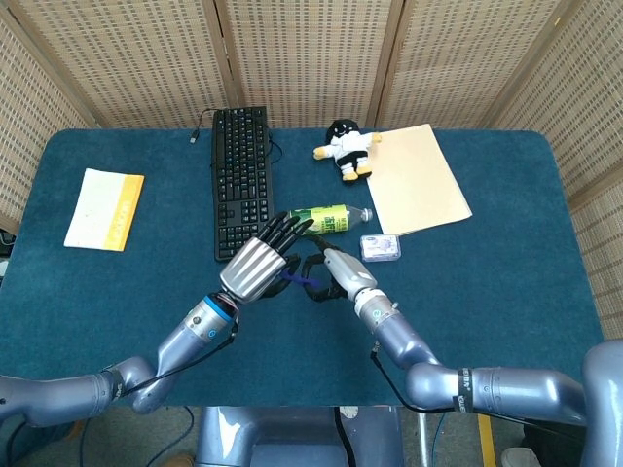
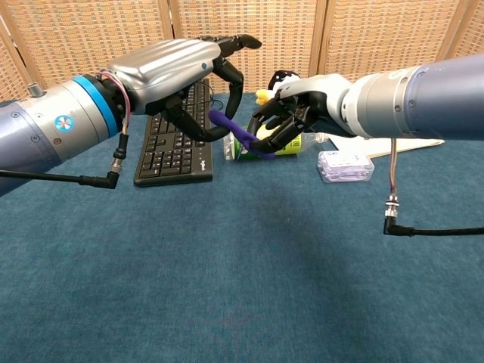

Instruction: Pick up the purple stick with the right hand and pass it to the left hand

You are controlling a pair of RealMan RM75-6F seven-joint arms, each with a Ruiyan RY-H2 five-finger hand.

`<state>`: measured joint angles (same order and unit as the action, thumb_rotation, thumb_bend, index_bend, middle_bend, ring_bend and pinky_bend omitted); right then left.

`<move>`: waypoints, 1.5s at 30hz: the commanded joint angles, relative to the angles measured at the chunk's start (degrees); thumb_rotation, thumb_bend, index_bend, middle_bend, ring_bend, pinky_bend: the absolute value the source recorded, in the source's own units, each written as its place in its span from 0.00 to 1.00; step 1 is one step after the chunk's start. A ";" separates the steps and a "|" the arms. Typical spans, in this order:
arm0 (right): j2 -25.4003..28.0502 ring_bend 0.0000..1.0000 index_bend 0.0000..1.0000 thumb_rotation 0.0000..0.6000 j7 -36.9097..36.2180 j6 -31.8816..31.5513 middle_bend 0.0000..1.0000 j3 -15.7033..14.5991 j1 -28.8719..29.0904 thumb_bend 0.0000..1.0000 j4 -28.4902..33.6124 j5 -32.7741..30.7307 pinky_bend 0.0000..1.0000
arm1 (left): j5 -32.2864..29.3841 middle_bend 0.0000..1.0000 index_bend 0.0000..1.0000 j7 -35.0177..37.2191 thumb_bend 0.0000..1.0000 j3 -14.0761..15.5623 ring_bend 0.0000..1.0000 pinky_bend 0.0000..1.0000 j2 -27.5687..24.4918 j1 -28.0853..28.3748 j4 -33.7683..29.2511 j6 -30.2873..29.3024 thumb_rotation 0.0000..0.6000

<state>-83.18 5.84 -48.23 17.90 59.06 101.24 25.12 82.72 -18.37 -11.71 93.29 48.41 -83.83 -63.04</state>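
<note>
The purple stick (image 2: 240, 137) hangs above the table (image 2: 249, 287), in front of the keyboard (image 2: 175, 144) and the green bottle (image 1: 323, 219), pinched at its lower end by the curled fingers of the right robot hand (image 2: 291, 121). The left robot hand (image 2: 185, 76) arches over the stick's upper end with fingers apart and bent around it, thumb just below; whether they touch the stick I cannot tell
</note>
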 commanded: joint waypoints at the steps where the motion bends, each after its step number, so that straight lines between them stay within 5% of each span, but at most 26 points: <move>1: 0.01 0.00 0.64 1.00 -0.15 -0.10 0.02 -0.05 -0.16 0.73 -0.20 0.09 0.00 | -0.07 0.00 0.76 0.15 0.45 -0.05 0.00 0.00 -0.31 -0.10 -0.13 -0.12 1.00; 17: 0.34 0.00 0.69 1.00 -0.82 -0.33 0.02 -1.17 -1.81 0.74 -1.25 0.60 0.00 | -0.46 0.00 0.77 2.53 0.45 -1.57 0.00 0.00 -4.98 -1.35 -2.46 -2.37 1.00; 28: 2.01 0.00 0.69 1.00 -1.99 -0.21 0.02 -2.06 -4.27 0.74 -1.44 1.67 0.00 | -1.88 0.00 0.77 5.27 0.45 -5.52 0.00 0.00 -16.11 -4.60 -6.64 -6.63 1.00; 36: 3.96 0.00 0.69 1.00 -3.04 -0.07 0.02 -2.72 -6.48 0.74 -1.23 2.81 0.00 | -6.18 0.00 0.77 11.52 0.45 -8.28 0.00 0.00 -24.57 -8.86 -3.33 -8.82 1.00; 45: 6.26 0.00 0.69 1.00 -4.84 0.88 0.03 -3.83 -9.46 0.74 -1.53 5.10 0.00 | -10.43 0.00 0.77 21.60 0.46 -8.36 0.00 0.00 -27.52 -12.40 5.59 -7.12 1.00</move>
<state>-77.32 1.35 -47.54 14.29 50.03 99.80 29.83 73.70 0.37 -20.18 66.33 37.24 -81.17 -71.04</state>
